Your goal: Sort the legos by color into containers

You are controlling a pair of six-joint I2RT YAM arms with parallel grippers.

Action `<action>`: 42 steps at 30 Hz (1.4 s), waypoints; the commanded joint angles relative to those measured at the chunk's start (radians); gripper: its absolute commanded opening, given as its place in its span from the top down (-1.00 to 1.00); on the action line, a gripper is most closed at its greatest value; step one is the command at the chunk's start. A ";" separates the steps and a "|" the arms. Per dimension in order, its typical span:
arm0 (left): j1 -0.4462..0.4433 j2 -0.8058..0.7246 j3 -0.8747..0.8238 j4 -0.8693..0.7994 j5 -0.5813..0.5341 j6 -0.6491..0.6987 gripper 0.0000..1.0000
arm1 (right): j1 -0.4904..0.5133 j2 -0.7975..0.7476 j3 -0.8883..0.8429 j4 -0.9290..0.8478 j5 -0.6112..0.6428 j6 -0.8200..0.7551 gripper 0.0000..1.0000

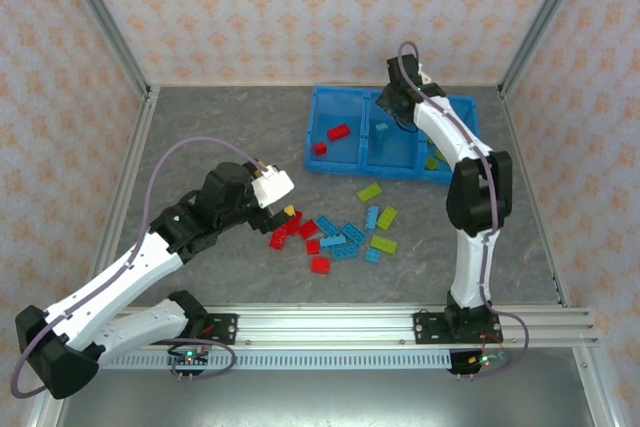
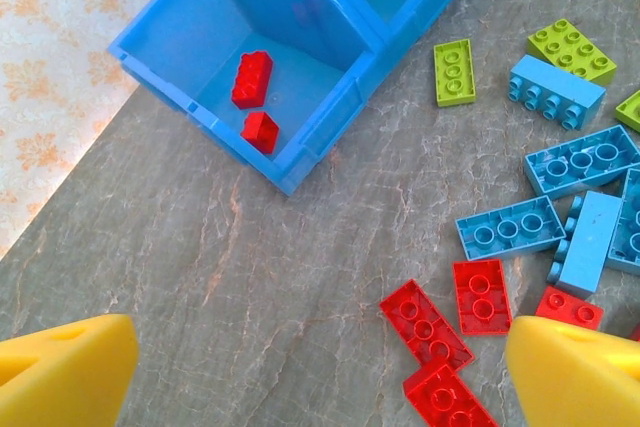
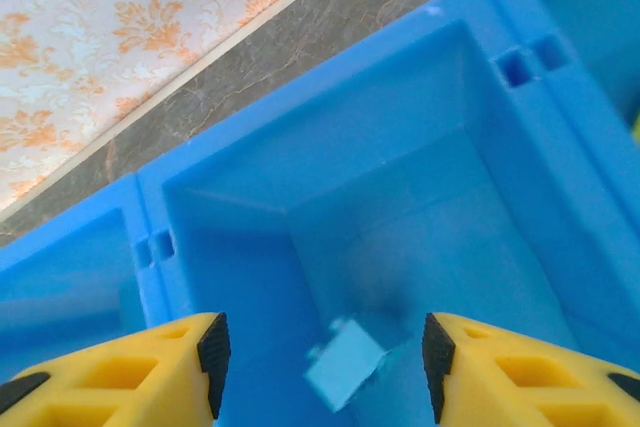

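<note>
The blue tray (image 1: pixel 318 107) stands at the back. Two red legos (image 1: pixel 338 131) lie in its left compartment (image 2: pixel 200 37), and green legos (image 1: pixel 432 162) lie in the right one. My right gripper (image 3: pixel 323 363) is open above the middle compartment (image 3: pixel 420 177). A light blue lego (image 3: pixel 345 367) is below its fingers, tilted and blurred, touching neither pad. My left gripper (image 2: pixel 320 377) hangs open and empty over bare table, just left of loose red legos (image 2: pixel 425 322). Light blue legos (image 2: pixel 510 227) and green legos (image 2: pixel 454 72) lie scattered beyond them.
The loose pile (image 1: pixel 340 237) lies mid-table between the two arms. The right arm (image 1: pixel 470 197) stretches over the tray's right side. Patterned walls with metal posts (image 1: pixel 105 17) enclose the table. A rail (image 1: pixel 400 322) runs along the near edge.
</note>
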 commanded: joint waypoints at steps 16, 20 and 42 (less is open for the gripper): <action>-0.014 0.042 0.005 -0.008 0.024 -0.010 -0.91 | 0.434 -0.448 -0.591 -0.266 0.085 0.076 -0.14; -0.015 0.042 0.006 -0.013 0.018 -0.008 -0.91 | 0.448 -0.363 -0.590 -0.300 0.099 0.068 -0.11; -0.016 0.030 0.000 -0.014 -0.011 0.004 -0.92 | 0.448 -0.165 -0.582 -0.212 0.082 0.074 0.08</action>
